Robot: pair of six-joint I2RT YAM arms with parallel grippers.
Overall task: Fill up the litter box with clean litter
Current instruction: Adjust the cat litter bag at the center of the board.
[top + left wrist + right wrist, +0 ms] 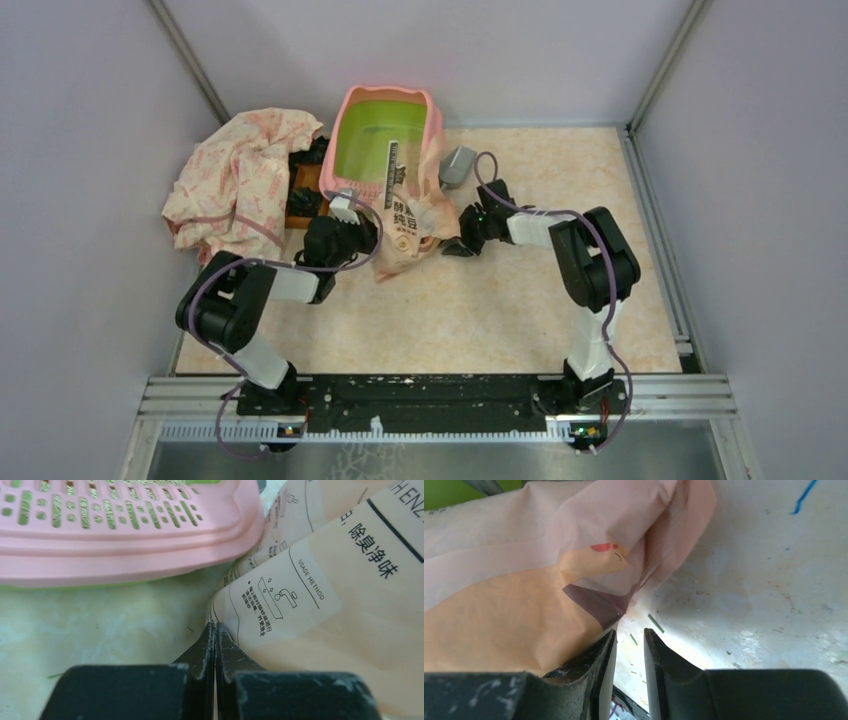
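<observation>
The litter box [385, 140] stands at the back middle, pink rim and lime-green inside; its slotted pink rim fills the top of the left wrist view [125, 545]. The peach bag of litter [408, 215] lies against the box's front, partly over its rim. My left gripper [362, 228] is shut on the bag's left edge [325, 605], jaws pressed together [215, 625]. My right gripper [455, 238] sits at the bag's right side, jaws slightly apart [630, 632] with nothing between them; the bag [514, 605] touches its left finger. I cannot make out loose granules.
A crumpled pink-patterned cloth [240, 180] lies at the back left, over a brown block [300, 200]. A grey metal scoop [458, 165] lies right of the box. Walls enclose the table on three sides.
</observation>
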